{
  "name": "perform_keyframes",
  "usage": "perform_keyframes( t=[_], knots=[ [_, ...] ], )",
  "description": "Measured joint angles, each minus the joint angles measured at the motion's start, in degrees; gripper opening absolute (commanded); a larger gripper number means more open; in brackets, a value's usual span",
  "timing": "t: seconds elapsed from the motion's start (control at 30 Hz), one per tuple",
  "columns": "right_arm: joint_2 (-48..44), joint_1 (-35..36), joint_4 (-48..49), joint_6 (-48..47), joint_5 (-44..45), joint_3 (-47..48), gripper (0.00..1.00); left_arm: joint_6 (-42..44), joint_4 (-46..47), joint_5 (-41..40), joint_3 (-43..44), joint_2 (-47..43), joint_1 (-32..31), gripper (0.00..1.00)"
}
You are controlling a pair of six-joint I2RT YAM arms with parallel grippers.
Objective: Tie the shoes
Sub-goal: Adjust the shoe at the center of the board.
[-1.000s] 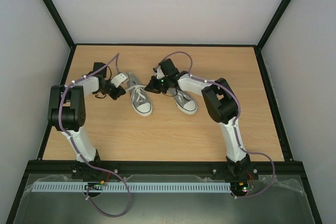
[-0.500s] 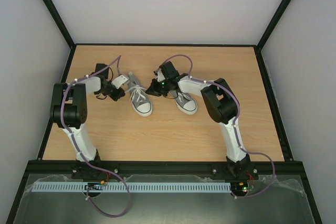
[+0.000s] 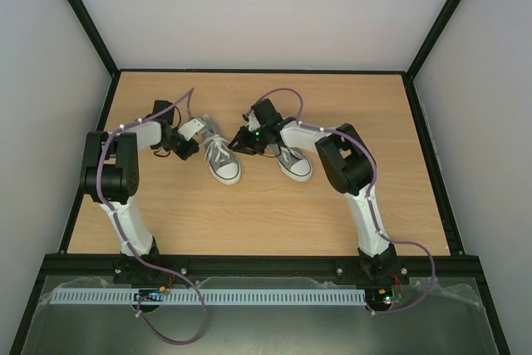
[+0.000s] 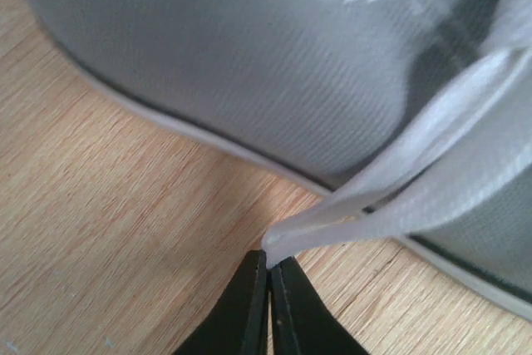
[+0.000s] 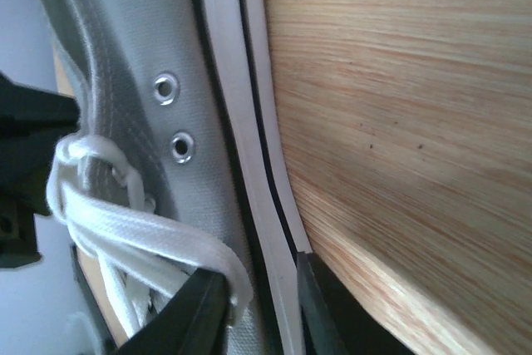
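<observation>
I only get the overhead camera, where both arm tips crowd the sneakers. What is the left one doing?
Observer: The left arm's fingers are shut on a fold of white lace, low beside the grey sneaker.
Operator: And the right one?
Observer: The right arm's fingers stand apart, the sneaker's white sole edge between them.
Operator: Holding lace too?
Observer: A lace loop rests against one finger; no pinch shows.

Wooden table [image 3: 249,214], left shoe [image 3: 223,162], right shoe [image 3: 296,162] near it, both upright

We list, on the light wooden table [image 3: 249,214], one grey canvas low-top sneaker [image 3: 223,161] left of its twin [image 3: 294,162], apart.
</observation>
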Motion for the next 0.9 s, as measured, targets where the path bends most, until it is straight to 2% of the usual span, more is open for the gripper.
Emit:
perform_keyframes(
  t=[0.13, 0.3, 0.47, 0.63, 0.67, 0.77, 0.9],
  knots=[
    [1.75, 0.46, -1.27, -0.24, 0.04, 2.54, 0.34, -0.76, -0.22, -0.76, 0.72, 0.13, -0.72, 0.26],
    [1.22, 0.92, -2.84, -1.27, 2.58, 3.04, 0.38, -0.57, -0.46, -2.1, 1.4, -0.02, -0.55, 0.37],
    [-2.16, 1.03, -6.03, -3.3, 5.97, 3.04, 0.52, 0.0, -2.01, -3.54, 1.66, -1.01, 1.25, 0.54],
    [-8.52, 0.98, -8.68, -5.81, 9.2, 2.82, 0.58, 2.58, -5.53, -4.79, 3.04, -3.23, 1.95, 0.68],
    [-10.05, 0.85, -8.9, -6.45, 9.57, 2.67, 0.58, 3.37, -6.62, -4.76, 3.06, -3.82, 1.9, 0.74],
    [-14.1, 0.24, -9.22, -7.63, 9.99, 1.64, 0.58, 5.75, -9.86, -4.17, 3.06, -5.64, 1.9, 0.79],
    [-17.53, -1.33, -10.4, -9.38, 10.01, 0.61, 0.58, 7.82, -13.68, -2.32, 3.08, -9.22, 1.9, 0.79]
  ],
)
